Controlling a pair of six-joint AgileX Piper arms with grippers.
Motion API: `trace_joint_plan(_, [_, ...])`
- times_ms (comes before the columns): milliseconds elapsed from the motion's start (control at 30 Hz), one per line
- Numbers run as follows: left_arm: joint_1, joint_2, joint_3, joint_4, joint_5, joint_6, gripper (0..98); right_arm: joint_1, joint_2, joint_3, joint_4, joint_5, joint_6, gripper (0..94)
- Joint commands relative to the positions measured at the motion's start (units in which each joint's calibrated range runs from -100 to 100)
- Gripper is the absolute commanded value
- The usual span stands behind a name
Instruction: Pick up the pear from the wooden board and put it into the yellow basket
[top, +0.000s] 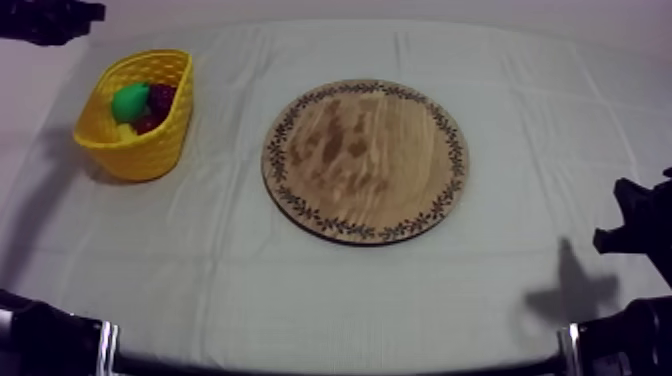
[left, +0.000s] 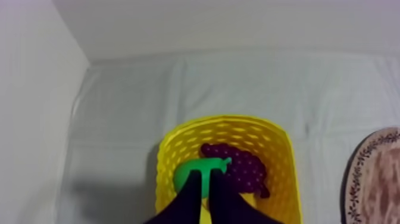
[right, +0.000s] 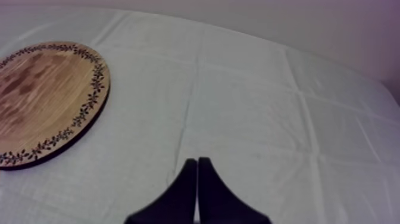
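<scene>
As judged from above, shows the pear already inside the yellow basket, beside the bunch of grapes, with the wooden board bare. Places the left gripper high up and clear of the basket, fingers drawn together into a narrow wedge, gripping nothing. Places the right gripper over the cloth beside the board, likewise closed and empty. Leaves, by appearance, nothing more to be done.

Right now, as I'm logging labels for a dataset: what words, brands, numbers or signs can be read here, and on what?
None: no text can be read anywhere. The wooden board bears only a leaf pattern round its rim; the yellow basket, the pear and the cloth carry no lettering.
</scene>
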Motion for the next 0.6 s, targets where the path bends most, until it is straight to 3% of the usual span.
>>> trace_joint_plan(0, [-0.1, -7.9, 1.7, 0.11, -0.8, 0.7, 0.5, 0.0, 0.0, 0.1, 0.0, 0.0, 0.0, 0.5])
trace_joint_plan(267, [-0.1, -28.9, 11.1, -0.18, -6.5, 4.8, 0.0, 0.0, 0.0, 0.1, 0.0, 0.0, 0.0, 0.5])
trace_joint_plan(567, [1.0, -52.6, 31.8, -0.42, -14.5, 4.8, 0.0, 0.0, 0.0, 0.1, 0.0, 0.0, 0.0, 0.5])
